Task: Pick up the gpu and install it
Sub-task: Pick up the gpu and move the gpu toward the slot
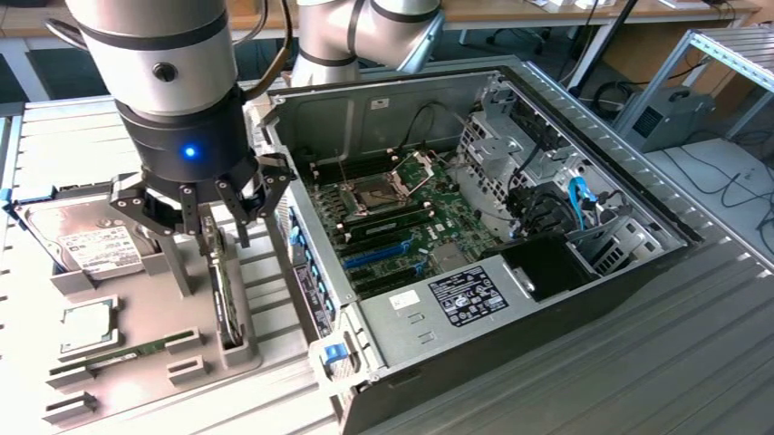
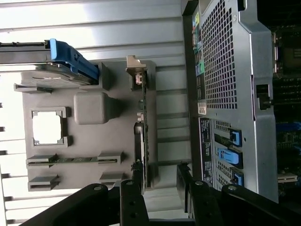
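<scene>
Gpu stood on edge in a slot of the grey holder tray, thin green board upright, its silver bracket at one end. In the wrist view the card ran as a narrow line toward the fingers. Tray lay on the slatted desk, at the exterior view's left of the open computer case.

Gripper hung directly above the card, fingers part open, holding nothing. No contact that I could make out. From the wrist view the gripper sat over the end away from the bracket, and the card's line looked nearer one finger than the other.

Also on the tray: hard drive, processor, memory stick, all apart from the card.

Judgement on the pick: centre the fingers on the card's line, so both sides meet together. Go straight down, no tilt. Clamp on bare board edge, not on the fan. An off-centre close would likely push the card sideways in its slot or cock it. Grip should be firm but not hard; the board looked thin.
</scene>
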Available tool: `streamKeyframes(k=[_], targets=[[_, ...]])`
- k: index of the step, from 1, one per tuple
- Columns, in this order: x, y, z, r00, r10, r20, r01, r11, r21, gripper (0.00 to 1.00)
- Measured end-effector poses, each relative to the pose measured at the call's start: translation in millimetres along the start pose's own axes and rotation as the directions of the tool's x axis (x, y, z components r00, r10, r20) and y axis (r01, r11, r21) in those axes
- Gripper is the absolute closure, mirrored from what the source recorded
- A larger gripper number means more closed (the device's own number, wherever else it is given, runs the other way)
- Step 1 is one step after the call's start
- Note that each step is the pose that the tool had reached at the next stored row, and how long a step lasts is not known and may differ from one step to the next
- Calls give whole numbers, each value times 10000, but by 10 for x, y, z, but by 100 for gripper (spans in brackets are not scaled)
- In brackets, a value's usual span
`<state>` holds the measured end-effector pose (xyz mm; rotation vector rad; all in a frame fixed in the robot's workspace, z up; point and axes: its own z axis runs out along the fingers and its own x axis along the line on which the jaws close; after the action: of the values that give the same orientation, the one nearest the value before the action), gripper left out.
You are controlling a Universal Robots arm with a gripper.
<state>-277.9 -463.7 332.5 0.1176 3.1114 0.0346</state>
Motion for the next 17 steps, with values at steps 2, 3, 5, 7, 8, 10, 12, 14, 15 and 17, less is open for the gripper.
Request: streamKeyframes(k=[2,3,5,7,8,10,12,14,15,17], targets=[[4,-1,24,10000,-1,0,1,10000,0,58],[7,-2,39,10000,-1,0,1,10000,0,58],[15,-3,69,10000,0,0,0,10000,0,58],[21,-4,89,10000,0,0,0,10000,0,58],[25,-4,101,10000,0,0,0,10000,-1,58],[33,-3,124,10000,0,0,0,10000,0,58],[41,-3,142,10000,0,-1,0,10000,0,58],[50,-5,163,10000,-1,-1,1,10000,0,58],[55,-5,172,10000,0,-1,0,10000,1,58],[68,-6,189,10000,0,-1,0,10000,1,58]])
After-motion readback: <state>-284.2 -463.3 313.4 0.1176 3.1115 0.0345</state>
